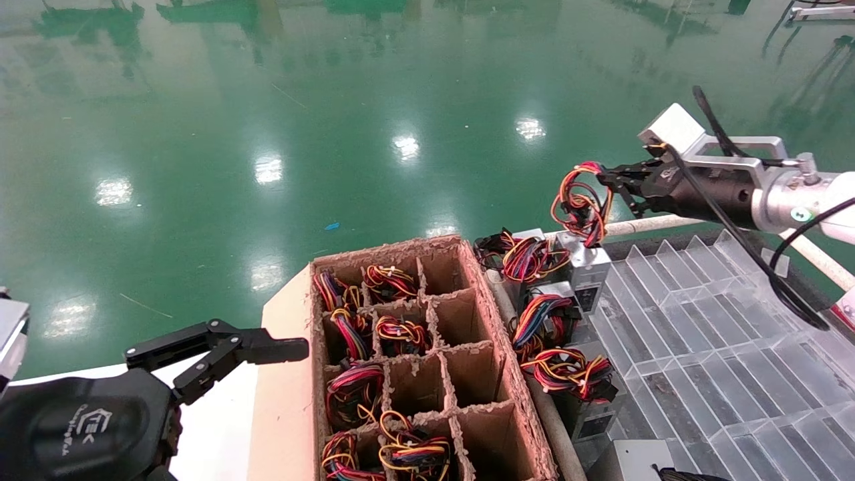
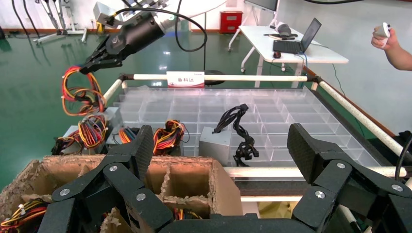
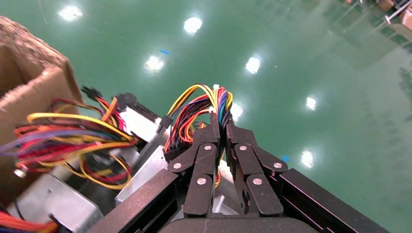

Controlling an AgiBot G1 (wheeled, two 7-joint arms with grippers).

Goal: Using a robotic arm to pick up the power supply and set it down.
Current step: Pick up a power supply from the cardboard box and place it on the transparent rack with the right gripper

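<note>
The green floor spreads behind everything. On my clear tray of compartments a white-and-red label carries the characters 备料区. Beside it, the cardboard divider box holds wire bundles, its near cells cut off. My left end effector rests spread wide by the box, logo on its housing. My right end effector pinches the wire loop of the power supply, which hangs at the tray's far corner above other units.
</note>
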